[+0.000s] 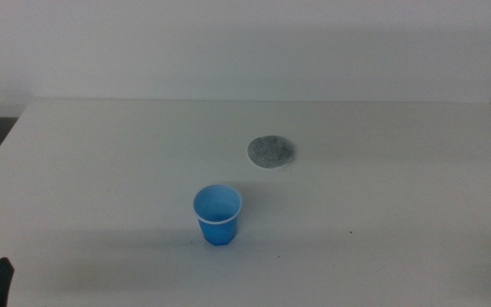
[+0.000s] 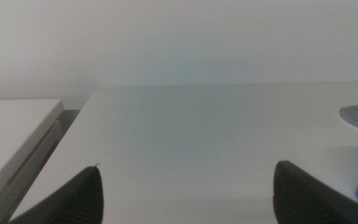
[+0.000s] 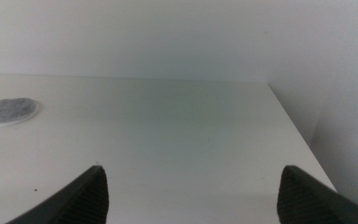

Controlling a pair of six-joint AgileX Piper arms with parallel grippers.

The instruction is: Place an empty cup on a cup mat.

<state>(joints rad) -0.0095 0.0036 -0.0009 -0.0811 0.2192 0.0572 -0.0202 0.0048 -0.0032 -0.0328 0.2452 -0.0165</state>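
Cup [image 1: 218, 215] stands upright on the white counter [image 1: 101, 170], mouth up and empty, a little toward the front edge and slightly left of the counter's middle. It is a small bright blue tapered plastic cup with a pale band at the rim. Standing on its base with its sides bare all round, it appears easy to take from the side without tipping.

The cup mat [image 1: 271, 152], a flat speckled grey disc, lies farther back and to the right, apart from the cup, with bare counter between them. Lying flat and uncovered, it is ready to receive the cup's base. It sits well in from the back and right edges, so there looks to be room to come down on it from any side.

The left hand [image 2: 185, 186] waits near the front left corner, only a dark tip of it showing at the bottom of the middle view. Its jaws stand wide apart with nothing between them, and the cup shows just beyond one jaw. The right hand [image 3: 191, 186] is out of the middle view, low over the right part of the counter facing the back edge, jaws likewise spread and empty, with the right edge close on one side.

The transfer has not begun.
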